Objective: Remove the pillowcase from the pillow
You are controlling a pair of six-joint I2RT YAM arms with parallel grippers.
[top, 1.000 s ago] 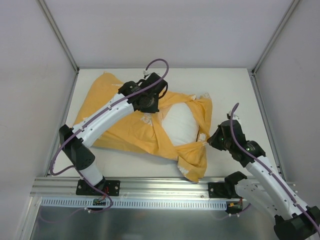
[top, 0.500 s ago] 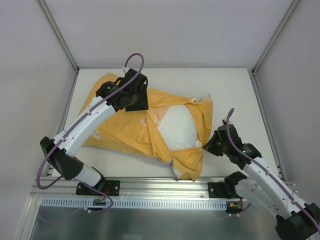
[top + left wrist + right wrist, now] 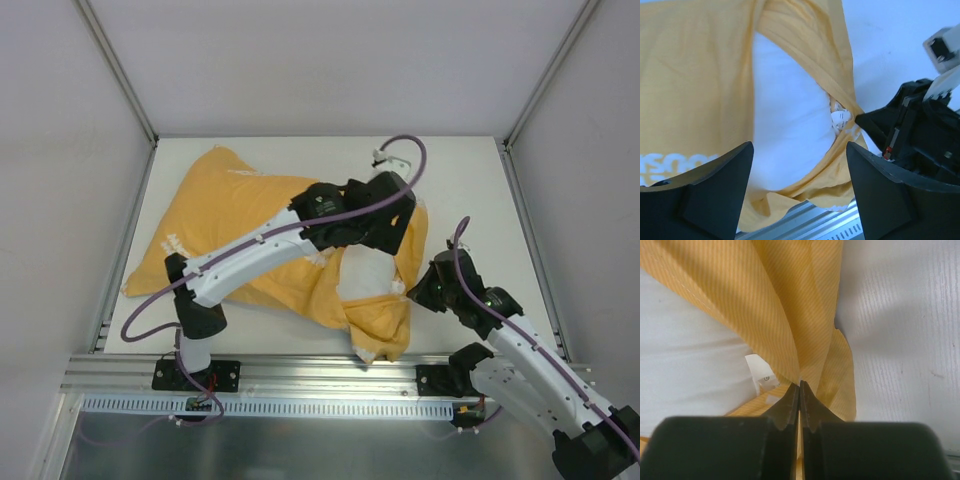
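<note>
The orange-yellow pillowcase (image 3: pixel 230 205) lies across the table with white lettering at its left end. The white pillow (image 3: pixel 365 272) bulges out of the case's mouth on the right. My left gripper (image 3: pixel 378 238) hovers over that mouth. In the left wrist view it (image 3: pixel 799 150) stands open above the pillow (image 3: pixel 790 110) and the pillowcase (image 3: pixel 690 75), with nothing between the fingers. My right gripper (image 3: pixel 415 288) sits at the mouth's right edge. In the right wrist view it (image 3: pixel 800 385) is shut on a fold of the pillowcase (image 3: pixel 790 305), next to the pillow (image 3: pixel 685 355).
A small white care label (image 3: pixel 762 372) hangs at the pillow's seam by the right fingertips. The metal rail (image 3: pixel 320 372) runs along the near edge just below the case's hanging corner. White walls enclose the table (image 3: pixel 460 170) on three sides.
My left gripper has opened, let go of the case near its middle, and swung right to hover over the exposed pillow. The right gripper has stayed shut on the fold.
</note>
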